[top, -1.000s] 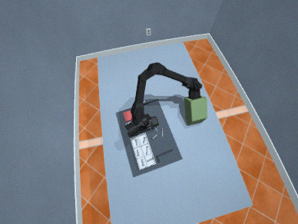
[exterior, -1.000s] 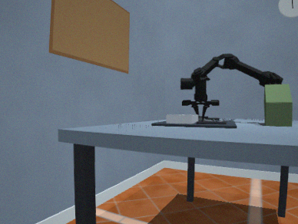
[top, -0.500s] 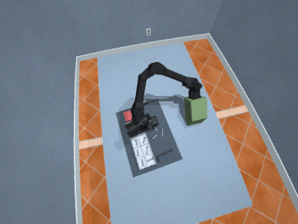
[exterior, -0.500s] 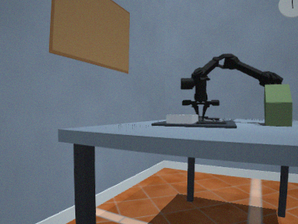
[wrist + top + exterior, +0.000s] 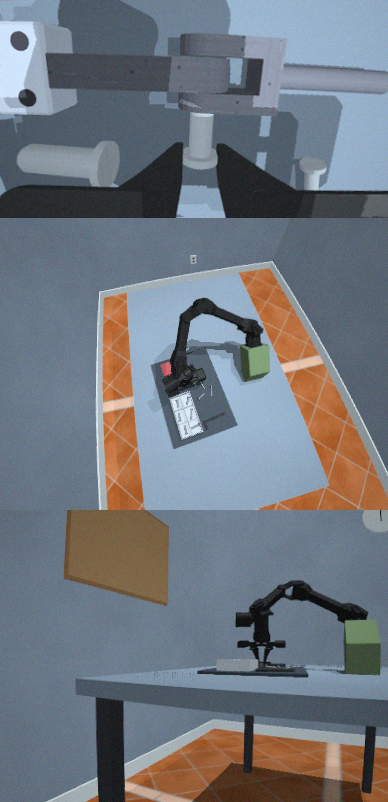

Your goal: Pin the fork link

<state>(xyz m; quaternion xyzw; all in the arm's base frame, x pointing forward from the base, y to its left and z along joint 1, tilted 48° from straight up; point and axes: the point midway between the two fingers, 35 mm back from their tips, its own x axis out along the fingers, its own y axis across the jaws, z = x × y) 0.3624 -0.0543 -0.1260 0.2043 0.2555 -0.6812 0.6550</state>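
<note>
My gripper [image 5: 199,150] is clamped on the pin [image 5: 201,133], whose shank runs up to the near cheek of the fork link [image 5: 229,73], so no room ahead. The eye plate [image 5: 109,71] bars the upper left. A loose pin [image 5: 68,163] lies close left, a smaller one [image 5: 312,170] right; the gaps look passable, I think.
</note>
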